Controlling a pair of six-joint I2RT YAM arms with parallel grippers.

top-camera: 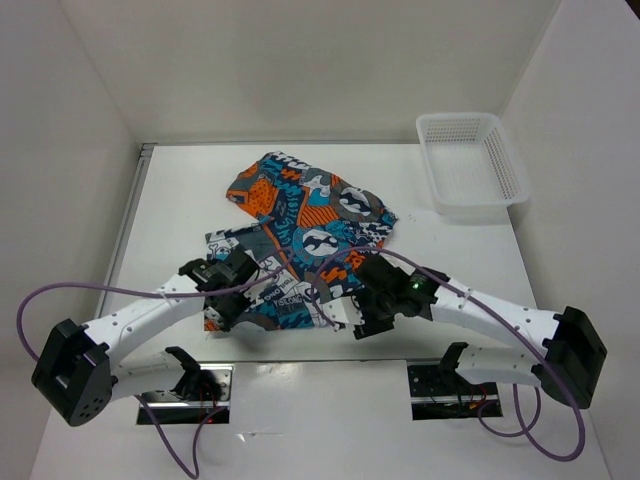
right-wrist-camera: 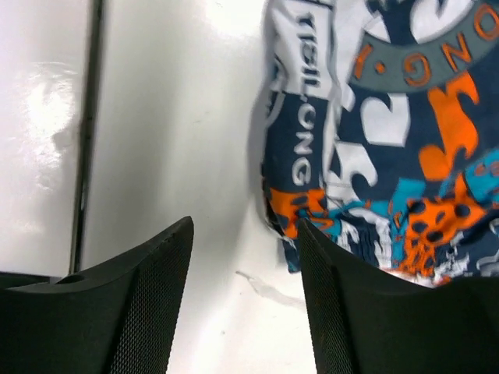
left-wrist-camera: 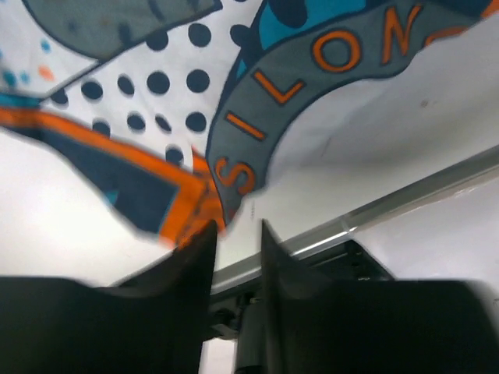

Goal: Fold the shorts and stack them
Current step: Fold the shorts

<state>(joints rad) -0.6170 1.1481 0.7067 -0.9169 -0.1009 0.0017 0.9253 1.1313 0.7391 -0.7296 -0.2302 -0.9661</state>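
The shorts (top-camera: 310, 220), printed in teal, orange, white, grey and black, lie crumpled and partly doubled over in the middle of the table. My left gripper (top-camera: 228, 305) is at their near left corner. In the left wrist view its jaws (left-wrist-camera: 238, 230) stand a narrow gap apart with nothing between them, and the orange-edged corner of the shorts (left-wrist-camera: 156, 86) ends just above the fingertips. My right gripper (top-camera: 362, 318) is at the near right corner. It is open (right-wrist-camera: 245, 226) over bare table, and the edge of the shorts (right-wrist-camera: 390, 140) lies below its right finger (right-wrist-camera: 351, 312).
A white plastic mesh basket (top-camera: 472, 207) stands at the back right of the table. White walls close in the table on the left, back and right. A metal rail (left-wrist-camera: 405, 195) runs along the table's edge close to my left gripper.
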